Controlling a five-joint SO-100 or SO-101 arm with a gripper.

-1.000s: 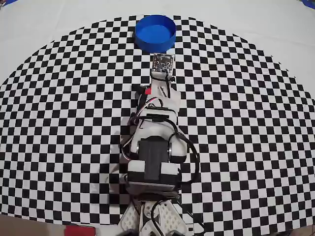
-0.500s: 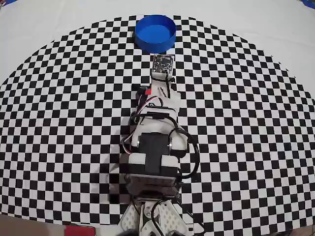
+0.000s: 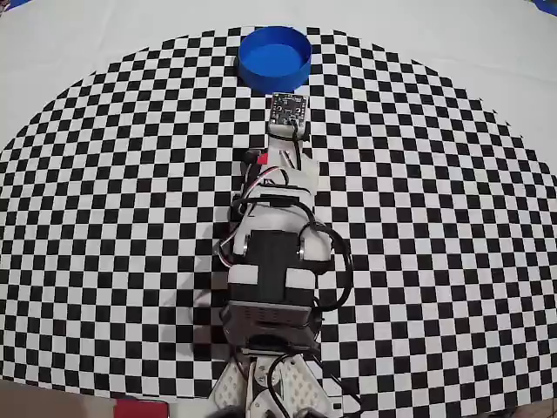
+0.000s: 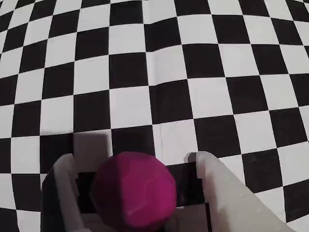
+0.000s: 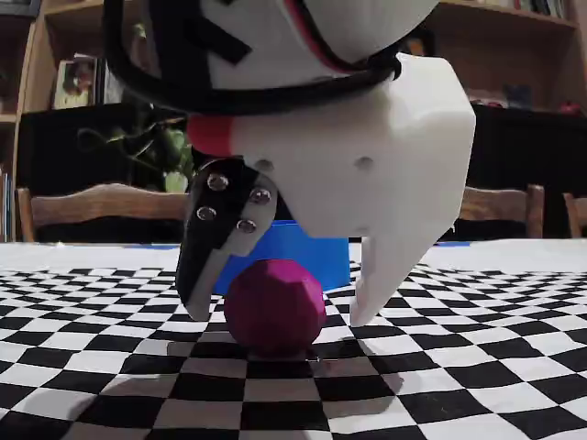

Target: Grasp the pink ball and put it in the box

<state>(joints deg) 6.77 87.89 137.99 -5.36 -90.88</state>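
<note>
The pink ball [image 5: 273, 307] rests on the checkered cloth between my gripper's [image 5: 275, 313] two fingers, the dark one on its left and the white one on its right, with a gap on each side. In the wrist view the pink ball [image 4: 134, 191] fills the space between the fingers of the open gripper [image 4: 135, 165]. From overhead the arm covers the ball; my gripper [image 3: 288, 122] hangs just short of the blue round box [image 3: 275, 57]. In the fixed view the box [image 5: 312, 252] stands right behind the ball.
The checkered cloth [image 3: 435, 218] spreads over a white table. My arm's body [image 3: 271, 279] lies along the middle of the overhead view. Chairs and dark shelves [image 5: 514, 128] fill the background of the fixed view.
The gripper end has barely moved, and the arm's rear part has shifted slightly toward the box.
</note>
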